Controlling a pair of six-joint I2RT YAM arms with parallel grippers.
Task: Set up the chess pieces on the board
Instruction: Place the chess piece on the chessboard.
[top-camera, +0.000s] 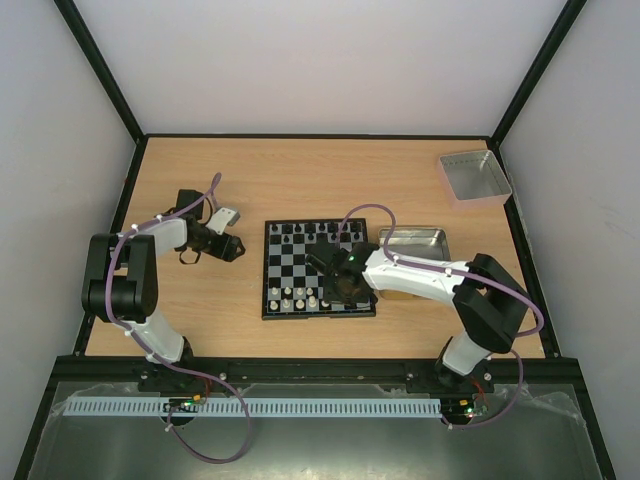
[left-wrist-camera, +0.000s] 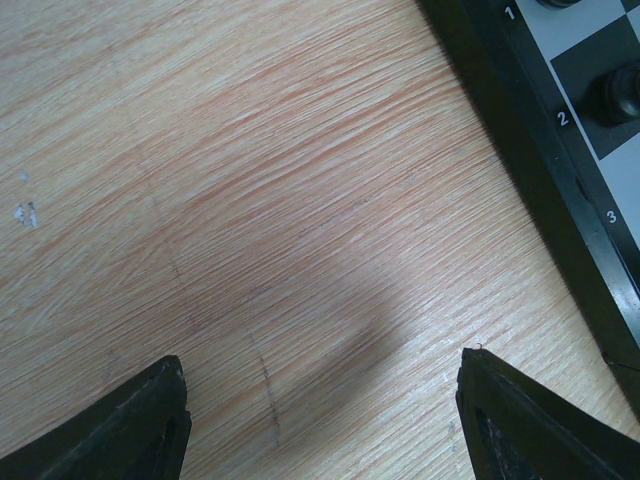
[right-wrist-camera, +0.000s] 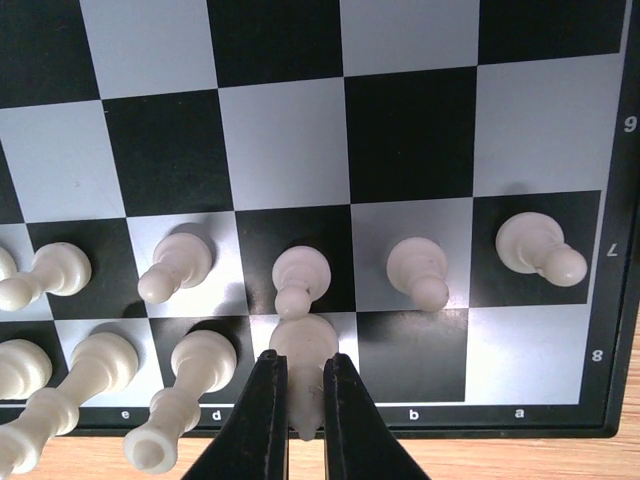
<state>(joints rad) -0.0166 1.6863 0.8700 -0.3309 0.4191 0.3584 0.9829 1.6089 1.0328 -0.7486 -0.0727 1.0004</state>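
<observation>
The board (top-camera: 266, 270) lies mid-table, with black chess pieces (top-camera: 310, 232) along its far side and white ones (top-camera: 295, 297) along its near side. My right gripper (right-wrist-camera: 304, 362) is shut on a white piece (right-wrist-camera: 303, 340) that stands on the back-row square above the letter c, right behind a white pawn (right-wrist-camera: 300, 275). In the top view this gripper (top-camera: 345, 290) hangs over the board's near right part. More white pawns (right-wrist-camera: 415, 268) stand in the row in front. My left gripper (left-wrist-camera: 322, 370) is open and empty over bare wood left of the board's rim (left-wrist-camera: 520, 130).
A grey metal tray (top-camera: 412, 230) sits just right of the board, partly under my right arm. A second tray (top-camera: 478, 198) stands at the back right corner. Black frame rails edge the table on all sides.
</observation>
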